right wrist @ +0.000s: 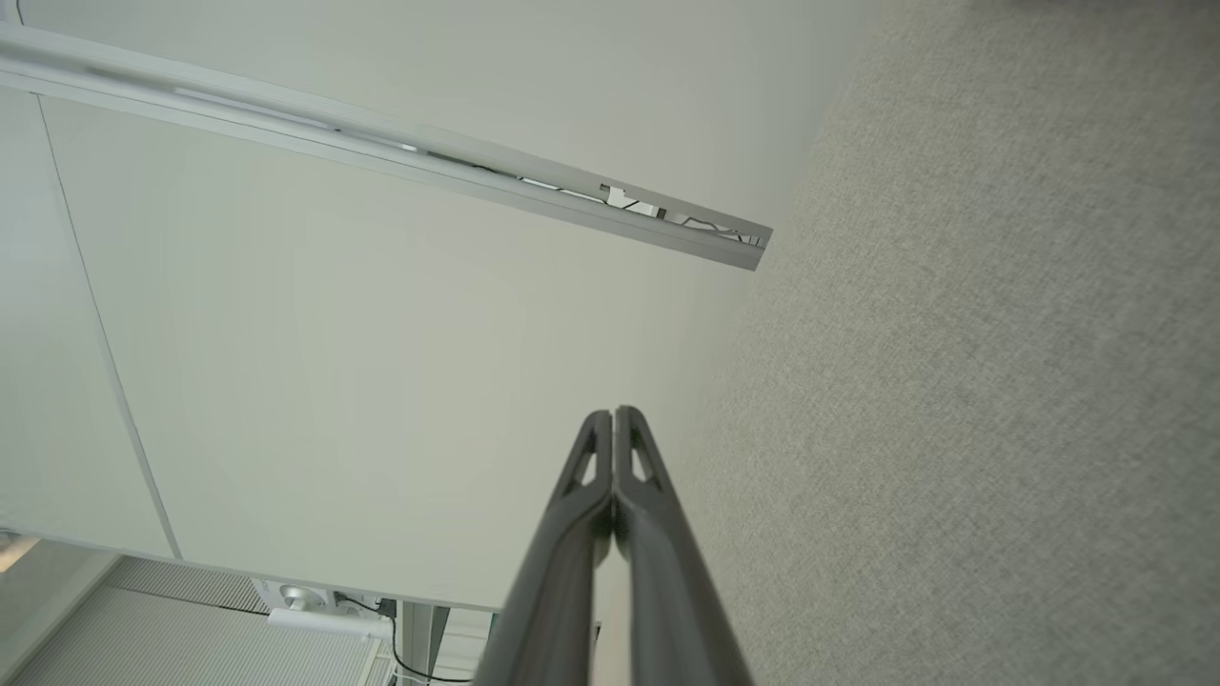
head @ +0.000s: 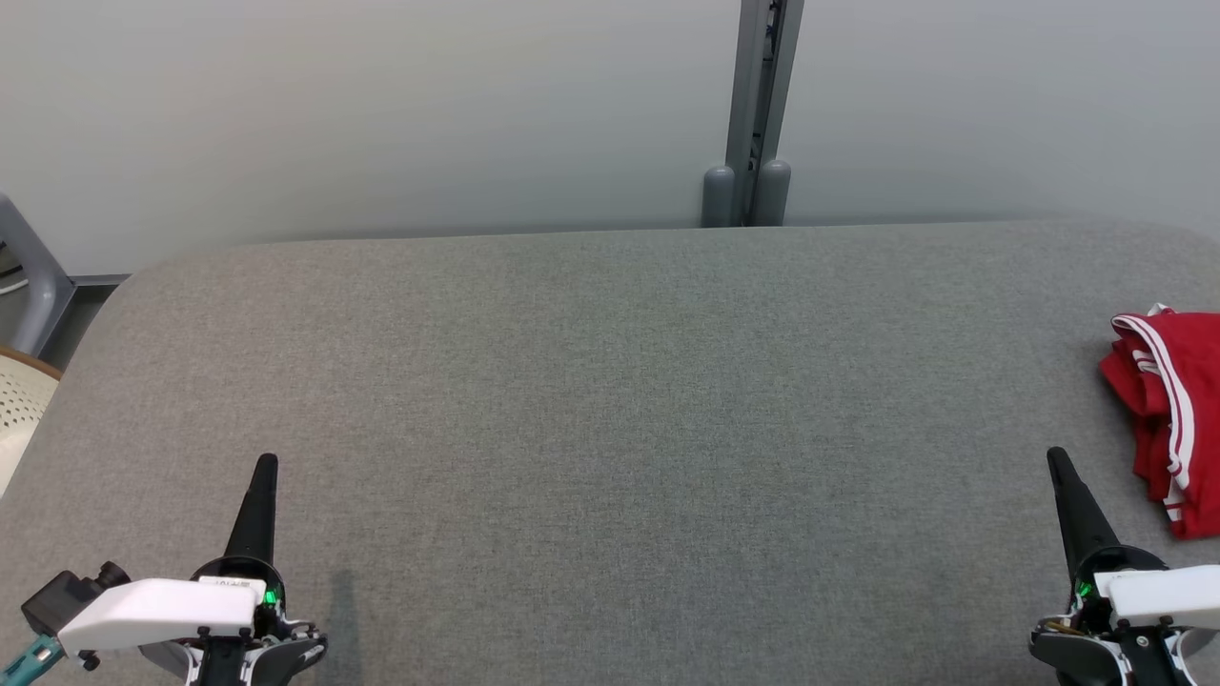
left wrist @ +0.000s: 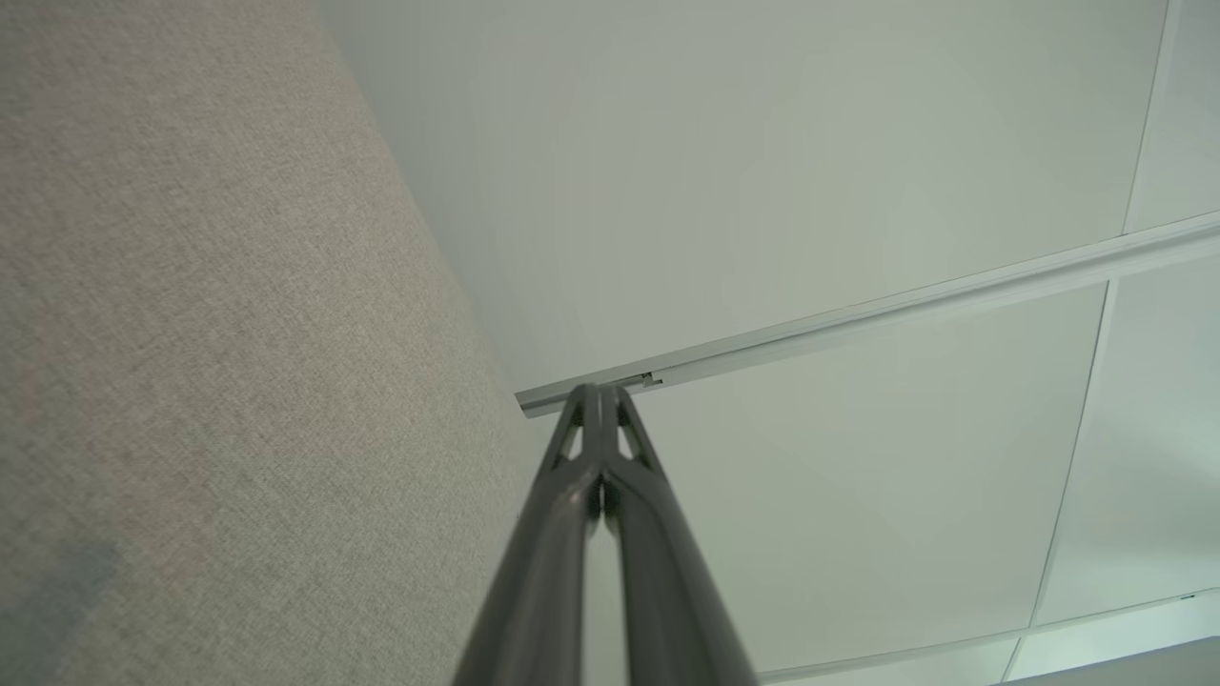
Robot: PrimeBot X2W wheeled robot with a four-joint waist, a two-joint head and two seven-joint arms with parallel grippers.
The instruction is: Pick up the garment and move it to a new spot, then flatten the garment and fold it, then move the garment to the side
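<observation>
The garment (head: 1168,410) is red with white stripes and lies folded at the far right edge of the grey table (head: 610,400), partly cut off by the picture's edge. My right gripper (head: 1056,459) is at the lower right, shut and empty, its tip just left of and below the garment, apart from it. At the lower left, far from the garment, my left gripper (head: 268,463) is shut and empty. Both wrist views show the fingers pressed together: left gripper (left wrist: 599,391), right gripper (right wrist: 614,414).
A pale wall stands behind the table with a grey metal post (head: 758,114) at its back edge. A beige perforated chair (head: 19,400) and a grey frame (head: 29,276) sit off the table's left side. The table's corners are rounded.
</observation>
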